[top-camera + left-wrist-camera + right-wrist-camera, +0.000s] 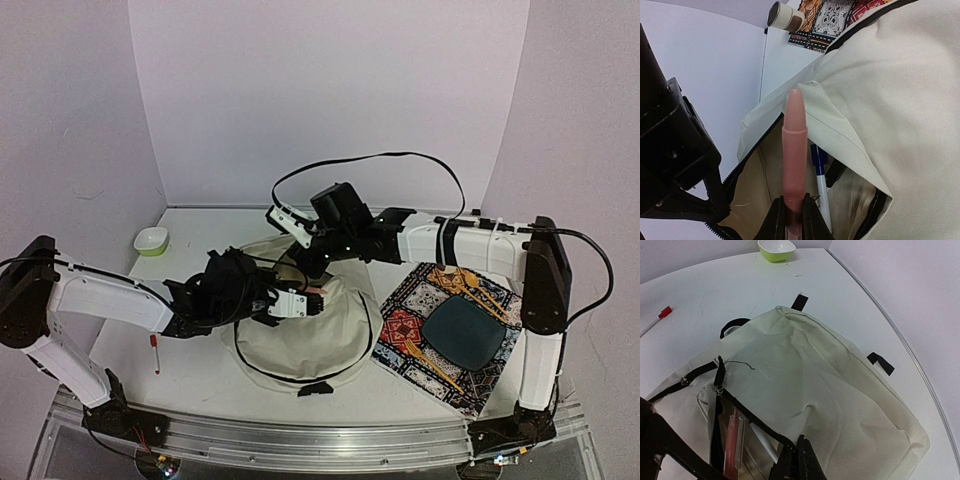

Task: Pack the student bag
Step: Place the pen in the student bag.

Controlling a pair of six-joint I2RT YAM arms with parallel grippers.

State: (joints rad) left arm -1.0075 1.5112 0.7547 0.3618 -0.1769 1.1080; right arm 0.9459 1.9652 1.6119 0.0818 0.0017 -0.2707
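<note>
Left wrist view: the left gripper (792,217) is clamped on the near end of a pink pen (794,140). The pen points away over the open pocket of the student bag (890,100). Inside that pocket, a white marker (822,192) with a blue end lies just beside the pen. Past the bag's far edge are a patterned placemat (827,20) and a cream roll (784,16).

From the right wrist, the right gripper (799,457) is pinched shut on the bag's black zipper edge, and the pocket mouth gapes beside it. Beyond the bag lie a red-capped pen (660,315) and, farther off, a green bowl (776,249).

From above, the bag lies mid-table (200,240), and both grippers meet at its far middle part. The placemat, bearing a dark plate (465,335), sits just beside the bag's right side.
</note>
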